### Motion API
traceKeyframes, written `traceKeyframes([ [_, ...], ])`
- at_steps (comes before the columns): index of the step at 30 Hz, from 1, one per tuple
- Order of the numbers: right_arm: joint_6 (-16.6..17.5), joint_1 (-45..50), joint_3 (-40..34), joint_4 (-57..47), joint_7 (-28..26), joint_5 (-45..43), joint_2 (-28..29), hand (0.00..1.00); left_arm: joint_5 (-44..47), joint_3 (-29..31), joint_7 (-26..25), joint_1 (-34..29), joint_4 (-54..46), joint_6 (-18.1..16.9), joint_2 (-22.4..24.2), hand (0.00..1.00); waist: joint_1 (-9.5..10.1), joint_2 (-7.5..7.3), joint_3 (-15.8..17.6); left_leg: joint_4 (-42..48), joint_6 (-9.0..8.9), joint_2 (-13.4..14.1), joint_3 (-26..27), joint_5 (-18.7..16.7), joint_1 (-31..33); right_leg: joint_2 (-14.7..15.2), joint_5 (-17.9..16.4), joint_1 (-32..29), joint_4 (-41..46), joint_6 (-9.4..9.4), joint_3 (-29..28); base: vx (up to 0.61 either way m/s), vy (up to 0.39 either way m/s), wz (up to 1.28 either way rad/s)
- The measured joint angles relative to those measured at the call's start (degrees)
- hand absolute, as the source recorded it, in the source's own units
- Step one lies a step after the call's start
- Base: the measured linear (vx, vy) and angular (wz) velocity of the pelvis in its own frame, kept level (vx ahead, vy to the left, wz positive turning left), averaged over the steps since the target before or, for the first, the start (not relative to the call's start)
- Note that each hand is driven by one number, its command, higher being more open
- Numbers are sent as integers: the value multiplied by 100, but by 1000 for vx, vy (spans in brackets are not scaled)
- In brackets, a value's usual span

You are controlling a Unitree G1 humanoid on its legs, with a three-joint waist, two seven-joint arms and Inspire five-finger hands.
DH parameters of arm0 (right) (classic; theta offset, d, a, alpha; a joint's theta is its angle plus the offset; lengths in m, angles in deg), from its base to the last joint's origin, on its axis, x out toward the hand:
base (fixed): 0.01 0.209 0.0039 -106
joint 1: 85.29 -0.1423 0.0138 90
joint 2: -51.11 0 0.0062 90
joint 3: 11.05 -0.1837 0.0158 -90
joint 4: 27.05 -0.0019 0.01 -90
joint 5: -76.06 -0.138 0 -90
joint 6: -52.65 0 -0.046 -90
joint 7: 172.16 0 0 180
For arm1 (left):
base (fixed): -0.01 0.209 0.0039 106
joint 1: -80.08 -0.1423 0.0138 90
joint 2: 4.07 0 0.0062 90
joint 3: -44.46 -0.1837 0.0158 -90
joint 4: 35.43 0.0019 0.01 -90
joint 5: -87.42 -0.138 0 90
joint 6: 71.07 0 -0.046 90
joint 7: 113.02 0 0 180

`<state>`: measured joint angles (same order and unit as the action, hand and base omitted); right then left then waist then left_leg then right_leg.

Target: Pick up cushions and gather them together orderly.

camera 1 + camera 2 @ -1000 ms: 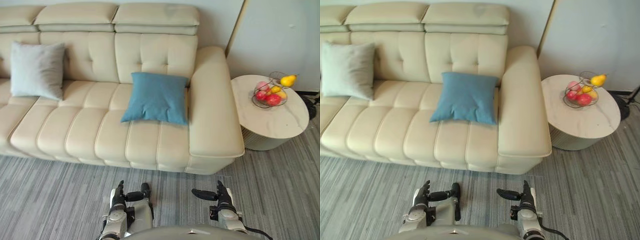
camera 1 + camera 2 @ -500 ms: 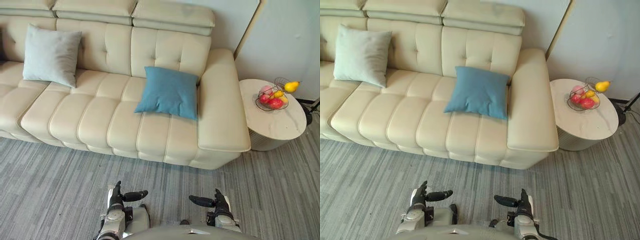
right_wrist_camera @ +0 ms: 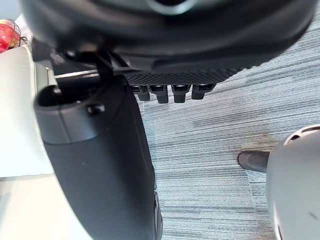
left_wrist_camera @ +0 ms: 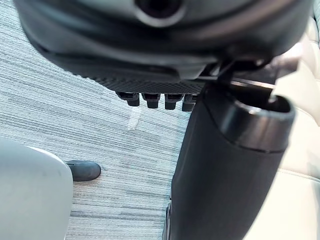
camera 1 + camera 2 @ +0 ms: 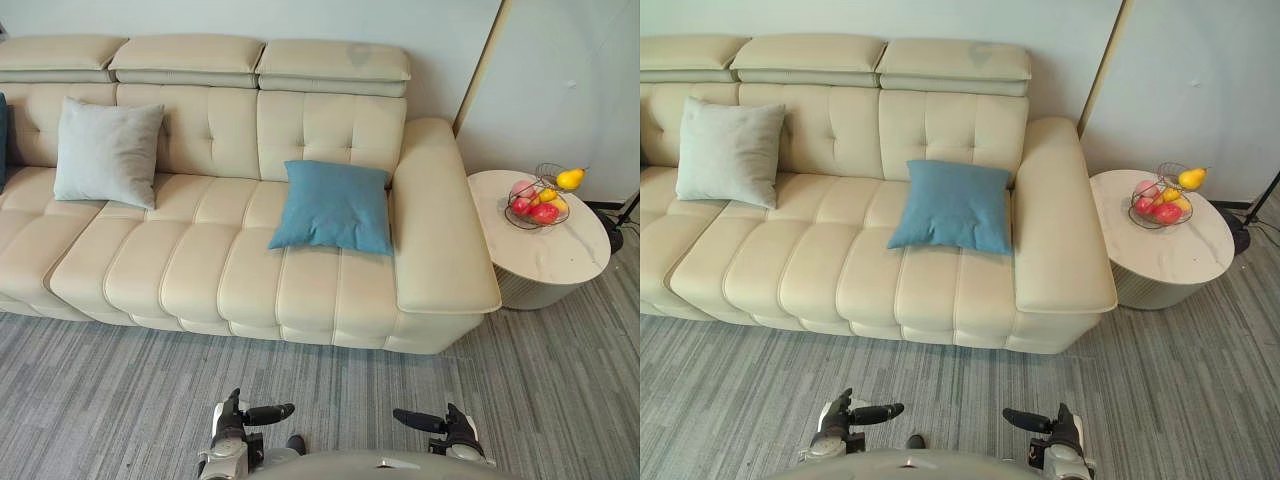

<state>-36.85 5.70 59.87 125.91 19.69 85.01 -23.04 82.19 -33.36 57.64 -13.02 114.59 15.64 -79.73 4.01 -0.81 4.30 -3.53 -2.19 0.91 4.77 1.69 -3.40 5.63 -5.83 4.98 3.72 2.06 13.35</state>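
A long cream leather sofa (image 5: 200, 270) with tufted backs, three padded headrests (image 5: 335, 62) and a broad armrest (image 5: 435, 230) at its right end stood against a plain pale wall (image 5: 300, 18), on a floor (image 5: 120, 390) of grey carpet streaked in fine lighter and darker lines. A slim light wooden strip (image 5: 480, 65) ran up the wall just beyond the armrest. Beside that armrest stood a round side table (image 5: 565, 255) with a pale stone-like top and ribbed base, bearing a wire basket (image 5: 537, 205) of red and yellow fruit, all in soft, even light.
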Motion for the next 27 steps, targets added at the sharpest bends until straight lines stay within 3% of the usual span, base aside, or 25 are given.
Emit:
traceKeyframes([
  [6, -33, 154, 7, -24, -124, -47, 25, 100, 110, 75, 133, -17, 0, 11, 43, 100, -10, 28, -2, -32, 0, 20, 79, -1, -92, 4, -8, 13, 85, -1, -90, -2, 0, -5],
  [10, -76, 313, 166, -295, -260, -370, 28, 100, 307, 499, 261, -40, -12, 37, 151, 100, -97, 46, 116, 119, -6, 94, 340, -133, -225, 16, -101, -18, 341, 53, -343, -37, -3, -34],
  [13, -121, 336, 292, -467, -317, -569, 48, 100, 474, 838, 325, -29, -30, 69, 215, 100, -115, 7, 219, 1320, -54, 237, 560, -772, 222, -1, -227, -269, 678, 71, -728, -68, -10, -60],
  [15, -126, 330, 283, -483, -305, -679, -13, 100, 555, 967, 343, 11, -30, 90, 279, 100, -147, 89, 207, 2172, -71, 428, 283, -1317, 682, -200, -281, -702, 1004, 98, -1146, -36, -4, -87],
  [19, -151, 258, 308, -523, -303, -679, 23, 100, 577, 1140, 339, 124, -12, 103, 239, 100, -153, 25, 289, 2536, -82, 647, 942, -1607, 756, -420, -293, -1140, 1369, 123, -1838, -33, 52, -102],
  [21, -166, 205, 488, -554, -296, -680, 16, 100, 561, 1131, 328, 119, -4, 129, 186, 100, -183, -11, 301, 2671, -67, 813, 1553, -1746, 745, -553, -231, -1489, 1551, 209, -2316, -18, 83, -137],
  [23, -161, 192, 491, -608, -297, -672, -3, 100, 563, 1114, 320, 132, -6, 141, 192, 100, -214, 54, 327, 2660, -48, 969, 1928, -1774, 731, -528, -105, -1640, 1511, 179, -2134, -9, 54, -115],
  [25, -172, 191, 410, -634, -289, -676, -10, 100, 567, 1052, 288, 134, -5, 145, 166, 100, -210, 38, 343, 2538, -62, 1096, 2553, -1761, 469, 37, -123, -1720, 1615, 62, -554, 52, 17, -124],
  [26, -170, 195, 390, -652, -289, -676, -11, 100, 567, 1050, 282, 127, -2, 149, 166, 100, -217, 53, 353, 2521, -72, 1130, 2654, -1755, 409, 159, -132, -1698, 1627, 46, -256, 80, -27, -111],
  [27, -164, 224, 327, -708, -284, -671, -7, 100, 567, 971, 262, 110, 5, 154, 150, 100, -221, 63, 352, 2431, -136, 1185, 2894, -1719, 261, 459, -125, -1642, 1643, 12, 461, 85, -74, -103],
])
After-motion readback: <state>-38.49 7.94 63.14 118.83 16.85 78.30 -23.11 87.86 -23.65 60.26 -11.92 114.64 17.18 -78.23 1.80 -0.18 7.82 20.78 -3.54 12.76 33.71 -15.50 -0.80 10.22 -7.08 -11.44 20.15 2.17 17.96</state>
